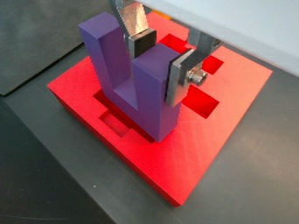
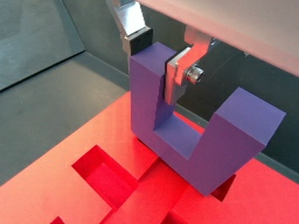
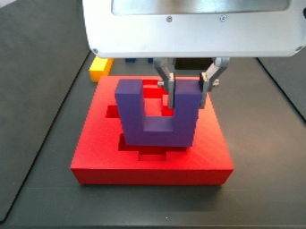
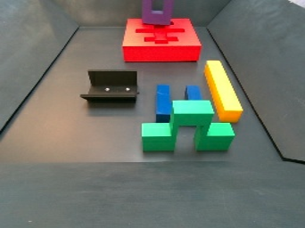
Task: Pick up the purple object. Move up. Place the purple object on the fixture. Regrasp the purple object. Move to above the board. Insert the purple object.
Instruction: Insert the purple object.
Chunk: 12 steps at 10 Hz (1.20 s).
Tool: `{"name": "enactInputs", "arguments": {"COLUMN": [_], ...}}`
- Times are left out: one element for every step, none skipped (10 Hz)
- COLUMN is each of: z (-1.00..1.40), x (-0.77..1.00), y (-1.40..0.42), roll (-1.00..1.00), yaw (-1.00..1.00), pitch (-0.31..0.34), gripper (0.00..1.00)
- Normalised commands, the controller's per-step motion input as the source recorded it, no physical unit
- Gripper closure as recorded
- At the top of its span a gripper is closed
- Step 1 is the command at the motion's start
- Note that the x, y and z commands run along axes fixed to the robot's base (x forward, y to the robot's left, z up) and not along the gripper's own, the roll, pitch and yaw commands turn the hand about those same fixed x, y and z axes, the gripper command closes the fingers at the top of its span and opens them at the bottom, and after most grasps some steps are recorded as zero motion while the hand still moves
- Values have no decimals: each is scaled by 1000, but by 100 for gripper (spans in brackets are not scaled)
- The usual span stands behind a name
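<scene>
While tool grips one prong, purple object upright on board

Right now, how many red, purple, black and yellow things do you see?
Red: 1, the board
Purple: 1, the purple object, held by the gripper at the board
Black: 1, the fixture
Yellow: 1, a long block
Total: 4

We found no text, labels, brands or nos. readable in any view. The gripper, over the board and clamped on one prong of the purple object, carried no marking we could read; neither did the fixture or the other blocks.
</scene>
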Motion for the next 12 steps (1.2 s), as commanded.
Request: {"name": "enactInputs", "arguments": {"z": [0,0,0,0,0,0,0,0,0,43,131,66], "x": [-20,0,120,297,266,234,166,60,0,0,-69,-80], "y": [-317,-263,-169,0,183,286,329,237,0,-37,-140,-114], "roll": [-36,-50,-50,-30,0,0,90,159,259,266,331,329], "yaw": [269,309,366,286,174,89,31,0,9,0,0,0], "pitch": [-29,-6,0,0,0,17,50,71,99,63,56,46], "gripper": [100,100,100,100,100,100,100,100,100,100,100,100]}}
